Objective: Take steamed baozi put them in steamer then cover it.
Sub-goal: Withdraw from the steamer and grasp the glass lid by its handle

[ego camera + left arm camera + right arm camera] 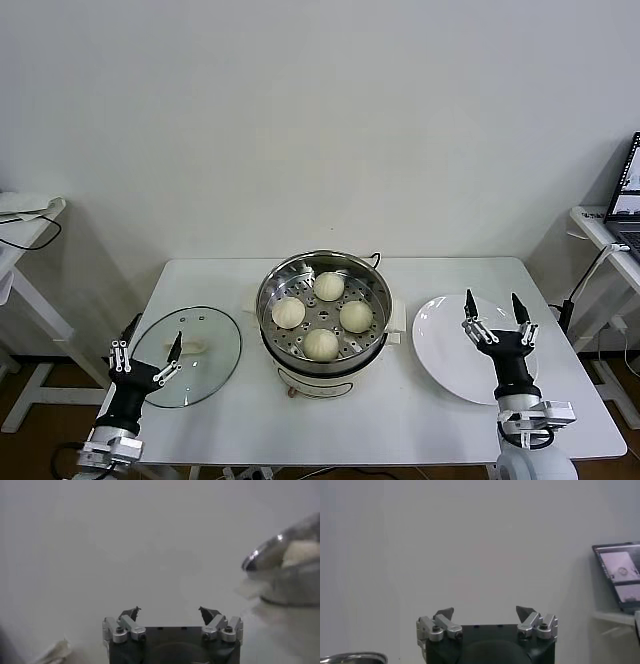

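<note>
One white table (230, 420) carries everything we list, largest first. Steamer (322, 300): steel pot at table centre, uncovered. White plate (440, 345): bare, to its right, reaching close to the right edge. Glass lid (205, 350): flat on the table left of the pot, rim near the front-left edge. Four steamed baozi (321, 343): all on the perforated tray inside the steamer, apart from one another. Right gripper (497, 322): above the plate, jaws spread, holding nothing. Left gripper (146, 360): high above the lid's near-left rim, jaws likewise spread and empty.

Covering remains, by our judgement. We note the risks: the lid is smooth and lies flat, so a pinch at its rim could slip or push it off the nearby edge; set down off-centre, it could tilt against the pot wall. Open room lies between lid and pot, and along the table's back.
</note>
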You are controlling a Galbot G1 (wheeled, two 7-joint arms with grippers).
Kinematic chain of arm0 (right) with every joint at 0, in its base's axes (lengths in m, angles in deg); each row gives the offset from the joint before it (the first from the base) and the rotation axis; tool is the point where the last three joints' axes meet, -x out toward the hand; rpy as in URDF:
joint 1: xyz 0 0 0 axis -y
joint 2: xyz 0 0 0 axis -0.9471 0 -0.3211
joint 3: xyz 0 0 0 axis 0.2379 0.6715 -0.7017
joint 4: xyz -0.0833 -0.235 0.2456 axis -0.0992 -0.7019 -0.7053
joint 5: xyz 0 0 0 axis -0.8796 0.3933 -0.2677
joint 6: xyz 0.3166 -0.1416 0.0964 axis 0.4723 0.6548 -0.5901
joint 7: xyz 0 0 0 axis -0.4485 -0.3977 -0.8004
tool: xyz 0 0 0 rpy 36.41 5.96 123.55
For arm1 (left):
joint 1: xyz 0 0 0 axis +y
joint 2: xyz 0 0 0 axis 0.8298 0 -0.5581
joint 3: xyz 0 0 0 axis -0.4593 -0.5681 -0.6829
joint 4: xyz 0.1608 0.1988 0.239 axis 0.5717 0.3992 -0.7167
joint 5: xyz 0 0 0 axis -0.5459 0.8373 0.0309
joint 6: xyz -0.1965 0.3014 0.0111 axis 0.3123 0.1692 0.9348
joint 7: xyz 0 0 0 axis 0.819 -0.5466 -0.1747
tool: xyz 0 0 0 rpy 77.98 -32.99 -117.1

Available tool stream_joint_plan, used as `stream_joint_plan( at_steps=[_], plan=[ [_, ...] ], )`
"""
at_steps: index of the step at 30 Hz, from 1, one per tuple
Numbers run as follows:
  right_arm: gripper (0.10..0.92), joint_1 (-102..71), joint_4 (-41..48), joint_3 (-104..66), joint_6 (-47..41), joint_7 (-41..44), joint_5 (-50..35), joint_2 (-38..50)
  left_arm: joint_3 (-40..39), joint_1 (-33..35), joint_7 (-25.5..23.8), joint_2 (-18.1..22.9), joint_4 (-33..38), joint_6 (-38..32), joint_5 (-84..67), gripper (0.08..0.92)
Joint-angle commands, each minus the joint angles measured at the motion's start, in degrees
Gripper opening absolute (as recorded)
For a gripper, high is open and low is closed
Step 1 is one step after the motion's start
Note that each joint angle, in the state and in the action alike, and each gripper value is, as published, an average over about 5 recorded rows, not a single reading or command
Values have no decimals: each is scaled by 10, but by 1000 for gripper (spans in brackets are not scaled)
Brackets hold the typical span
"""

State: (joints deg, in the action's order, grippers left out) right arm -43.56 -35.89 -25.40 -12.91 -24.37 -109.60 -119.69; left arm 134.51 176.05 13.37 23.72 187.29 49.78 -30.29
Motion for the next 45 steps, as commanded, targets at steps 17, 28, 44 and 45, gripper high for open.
stream_joint_plan(
  at_steps=[17,28,44,45],
  plan=[
    [823,-2,16,1,13,-7,11,-26,15,-49,106,-24,-159,-56,422,823],
    [823,0,23,-2,15,-7,13,-30,1,-91,104,-22,-207,-44,429,823],
    [823,-3,25,-7,19,-6,18,-34,-14,-164,97,-19,-252,-29,432,823],
    [823,-3,25,-7,20,-6,18,-34,-15,-169,97,-18,-255,-29,433,823]
  ],
)
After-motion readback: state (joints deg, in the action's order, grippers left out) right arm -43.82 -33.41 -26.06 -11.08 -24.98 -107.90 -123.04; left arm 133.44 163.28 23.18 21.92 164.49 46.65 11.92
